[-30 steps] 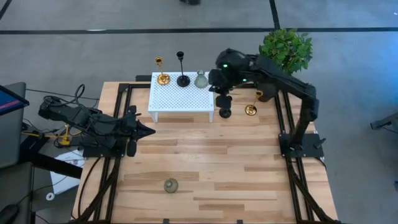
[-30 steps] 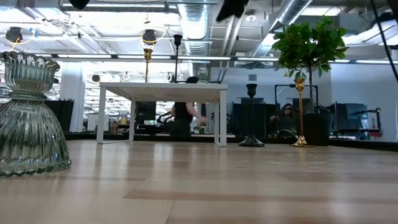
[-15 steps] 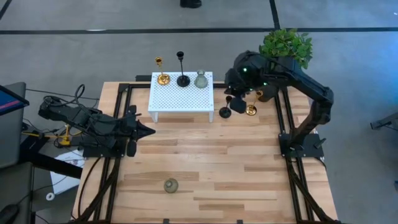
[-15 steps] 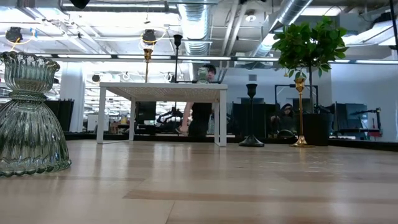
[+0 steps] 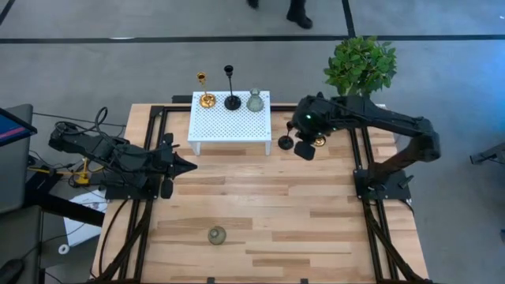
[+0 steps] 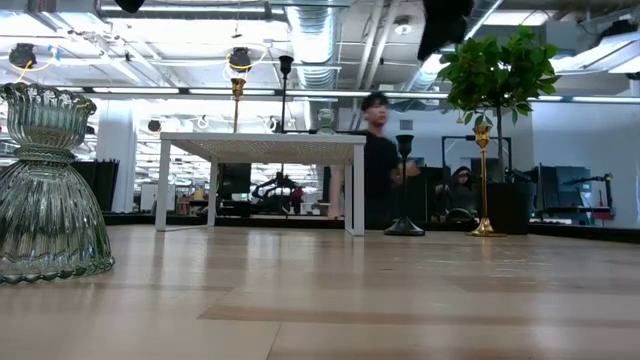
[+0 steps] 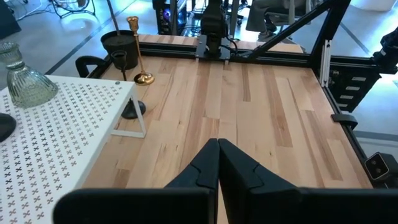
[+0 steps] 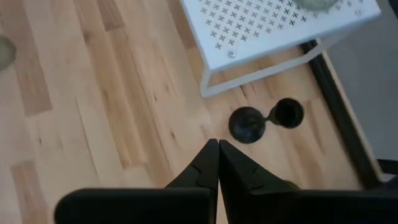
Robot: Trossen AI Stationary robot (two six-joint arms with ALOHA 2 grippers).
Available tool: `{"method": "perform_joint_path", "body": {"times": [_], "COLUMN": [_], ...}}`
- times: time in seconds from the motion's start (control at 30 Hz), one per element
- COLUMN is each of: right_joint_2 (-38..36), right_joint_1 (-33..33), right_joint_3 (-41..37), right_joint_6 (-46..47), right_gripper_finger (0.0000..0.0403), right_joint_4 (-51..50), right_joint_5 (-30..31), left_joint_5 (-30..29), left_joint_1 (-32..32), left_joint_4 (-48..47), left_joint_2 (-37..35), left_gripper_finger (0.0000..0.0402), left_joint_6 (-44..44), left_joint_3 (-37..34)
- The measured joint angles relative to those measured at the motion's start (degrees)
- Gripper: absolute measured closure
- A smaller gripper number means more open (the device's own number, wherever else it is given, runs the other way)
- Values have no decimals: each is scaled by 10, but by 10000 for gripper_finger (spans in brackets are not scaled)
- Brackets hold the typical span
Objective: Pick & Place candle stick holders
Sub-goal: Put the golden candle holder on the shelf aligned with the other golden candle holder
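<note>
Right gripper (image 5: 304,147) has swung back from the white stand (image 5: 230,125), fingers closed, empty. Black candle holder (image 5: 286,143) next beneath it. Left gripper (image 5: 183,165) parked, closed.

White perforated stand (image 5: 230,125) — potted plant (image 5: 361,65) at table's far-right corner.

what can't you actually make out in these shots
- Right wrist view: the gold holder is mostly hidden behind the fingers; only the black holder shows clearly, from above.
- High view: the right gripper covers part of the gold holder.
- Left wrist view: the black holder's base on the stand is cut off at the edge.
</note>
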Motion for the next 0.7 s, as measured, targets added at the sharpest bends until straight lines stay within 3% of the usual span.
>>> {"method": "perform_joint_path", "body": {"times": [0.33, 0.7], "right_joint_2": [-153, -260], "right_joint_1": [39, 103], "right_joint_3": [-230, -380], "right_joint_6": [126, 277], "right_gripper_finger": [403, 403], "right_joint_4": [176, 193], "right_joint_5": [6, 107], "left_joint_5": [0, 0], "left_joint_1": [0, 0], "left_joint_4": [0, 0], "left_joint_2": [0, 0], "left_gripper_finger": [396, 396], "left_joint_6": [0, 0], "left_joint_3": [0, 0]}}
